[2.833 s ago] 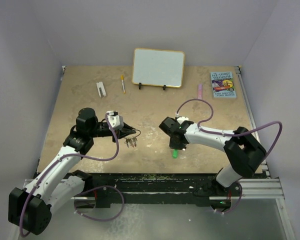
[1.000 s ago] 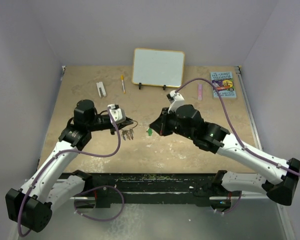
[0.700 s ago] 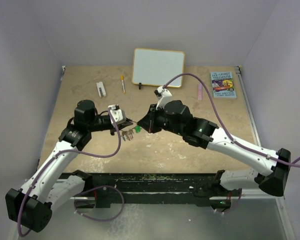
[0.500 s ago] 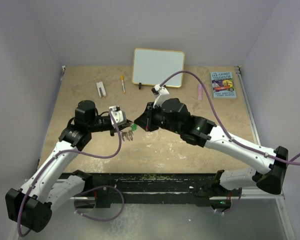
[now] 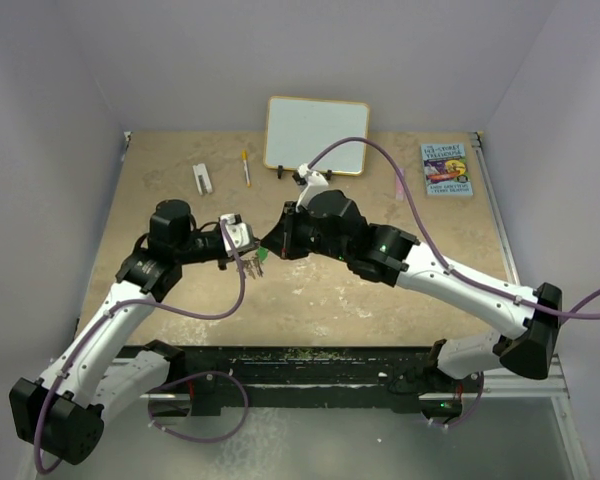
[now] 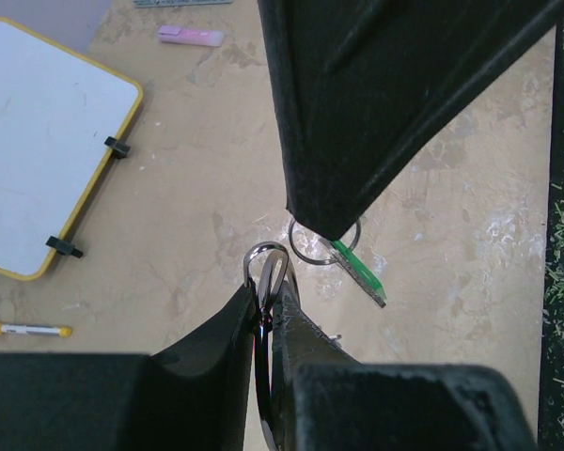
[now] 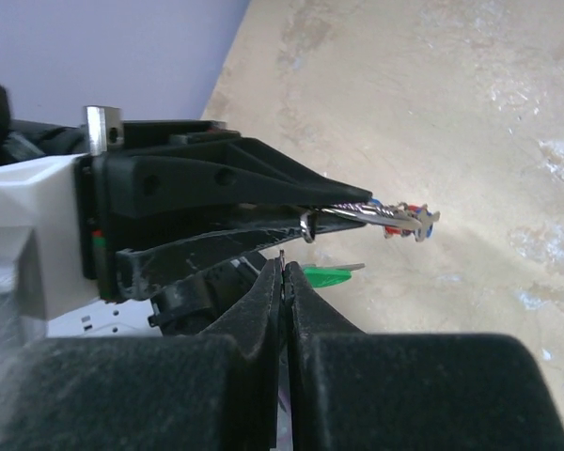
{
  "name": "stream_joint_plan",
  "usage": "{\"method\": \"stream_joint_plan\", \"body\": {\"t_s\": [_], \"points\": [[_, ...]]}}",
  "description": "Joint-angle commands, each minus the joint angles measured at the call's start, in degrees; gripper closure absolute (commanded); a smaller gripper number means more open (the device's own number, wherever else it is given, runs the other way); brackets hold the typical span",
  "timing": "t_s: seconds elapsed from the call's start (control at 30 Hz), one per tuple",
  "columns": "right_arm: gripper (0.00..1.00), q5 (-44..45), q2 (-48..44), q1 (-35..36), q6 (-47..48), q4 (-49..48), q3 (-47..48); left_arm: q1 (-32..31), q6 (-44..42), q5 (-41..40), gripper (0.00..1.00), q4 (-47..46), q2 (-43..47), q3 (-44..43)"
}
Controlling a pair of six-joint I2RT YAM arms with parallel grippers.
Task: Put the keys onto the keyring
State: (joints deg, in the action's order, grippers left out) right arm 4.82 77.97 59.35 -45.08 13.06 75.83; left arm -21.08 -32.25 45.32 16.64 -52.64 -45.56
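Observation:
My left gripper (image 5: pixel 242 252) is shut on the thin silver keyring (image 6: pixel 268 258) and holds it above the table. Small keys with red and blue tags (image 7: pixel 399 218) hang from the ring; they also show in the top view (image 5: pixel 252 267). My right gripper (image 5: pixel 271 245) is shut on the small ring (image 6: pixel 324 246) of the green-tagged key (image 6: pixel 359 273). It holds that key tip to tip with the left gripper, its ring just beside the keyring's loop. In the right wrist view the green tag (image 7: pixel 324 275) sticks out beyond my shut fingers (image 7: pixel 263 301), under the left gripper's fingers (image 7: pixel 263 193).
A white framed board (image 5: pixel 317 135) stands at the back, with a yellow pen (image 5: pixel 246 167) and a white object (image 5: pixel 201 178) to its left. A pink eraser (image 5: pixel 400 182) and a book (image 5: pixel 446 168) lie at the back right.
My right arm has lifted the green-tagged key off the table and carried it left and back, up to the left gripper's tips. The left gripper has barely moved.

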Motion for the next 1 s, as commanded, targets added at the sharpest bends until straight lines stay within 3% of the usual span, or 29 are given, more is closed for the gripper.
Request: {"method": "stream_joint_plan", "body": {"t_s": [0.0, 0.43, 0.97], "points": [[1.0, 0.5, 0.4, 0.3, -2.3, 2.2, 4.0, -0.6, -4.1, -1.3, 0.96, -0.5, 1.4, -3.5], [1.0, 0.9, 0.6, 0.6, -4.5, 3.2, 5.5, -5.6, -14.9, -8.4, 0.95, 0.8, 3.7, -3.6], [1.0, 4.1, -0.1, 0.7, -6.7, 8.8, 7.9, -9.3, -18.8, -13.8, 0.96, 0.8, 6.0, -3.1]]}}
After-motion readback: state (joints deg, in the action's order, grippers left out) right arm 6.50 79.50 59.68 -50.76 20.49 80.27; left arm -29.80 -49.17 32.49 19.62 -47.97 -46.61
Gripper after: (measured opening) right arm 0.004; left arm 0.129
